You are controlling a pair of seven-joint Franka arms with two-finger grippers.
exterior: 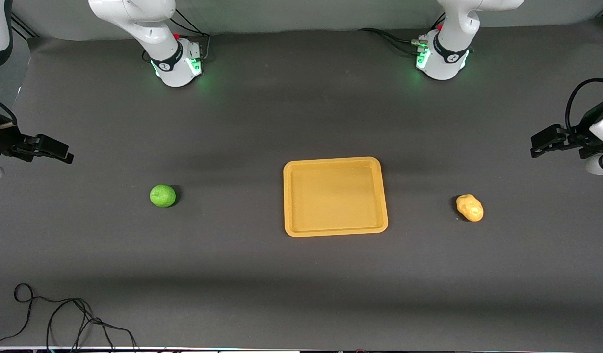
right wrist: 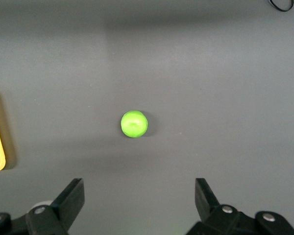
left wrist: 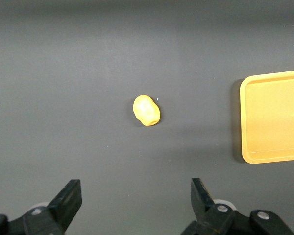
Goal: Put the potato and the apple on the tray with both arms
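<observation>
On the table, the tray (exterior: 335, 196) is sitting empty between the apple (exterior: 163, 195) and potato (exterior: 470, 207). High above each, the right gripper (right wrist: 139, 205) and left gripper (left wrist: 136, 205) are hanging wide open. Both fruits are looking light, glossy, likely slippery; gripping across their middles seems safest.

Even, dim overhead light; soft shadows.

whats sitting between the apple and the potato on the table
The tray, empty, lies between the apple toward the right arm's end and the potato toward the left arm's end, with bare dark tabletop on either side of it. The front view shows this.
</observation>
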